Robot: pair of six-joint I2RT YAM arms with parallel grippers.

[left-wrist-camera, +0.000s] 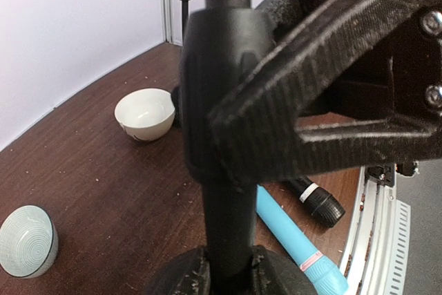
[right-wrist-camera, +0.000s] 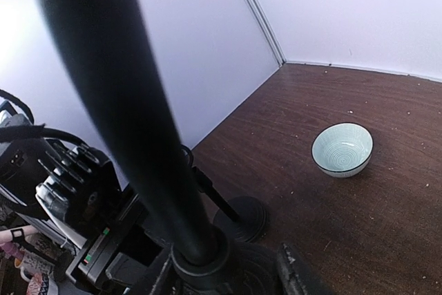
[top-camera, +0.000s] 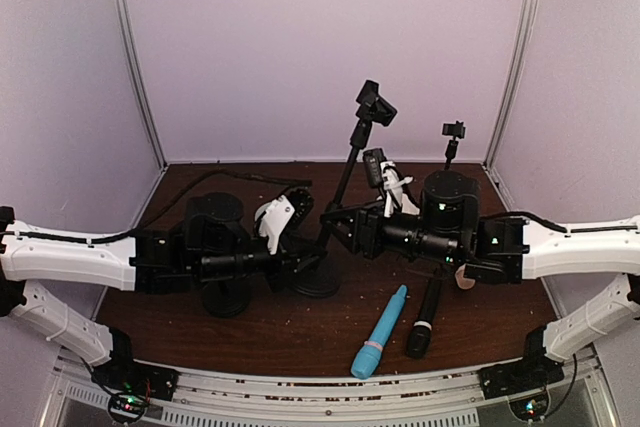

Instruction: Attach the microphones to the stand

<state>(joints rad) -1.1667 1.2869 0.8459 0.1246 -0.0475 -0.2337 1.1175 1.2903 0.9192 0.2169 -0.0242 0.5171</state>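
Observation:
A black microphone stand (top-camera: pixel 350 162) rises from its round base (top-camera: pixel 318 282) at the table's middle, with an empty clip on top. My left gripper (top-camera: pixel 305 262) is shut on the lower pole (left-wrist-camera: pixel 228 219) well above the base. My right gripper (top-camera: pixel 335 227) is part open at the stand's bulky joint higher up; its pole fills the right wrist view (right-wrist-camera: pixel 138 136). The light blue microphone (top-camera: pixel 380 332) and the black microphone (top-camera: pixel 423 319) lie side by side at the front; both also show in the left wrist view (left-wrist-camera: pixel 297 240) (left-wrist-camera: pixel 318 202). The cream-beige microphone is hidden.
A second stand base (top-camera: pixel 225 297) sits under my left arm and shows in the right wrist view (right-wrist-camera: pixel 242 217). A small stand (top-camera: pixel 453 132) stands at the back right. A white bowl (left-wrist-camera: pixel 145 112) and a pale blue bowl (right-wrist-camera: pixel 342 148) sit on the brown table.

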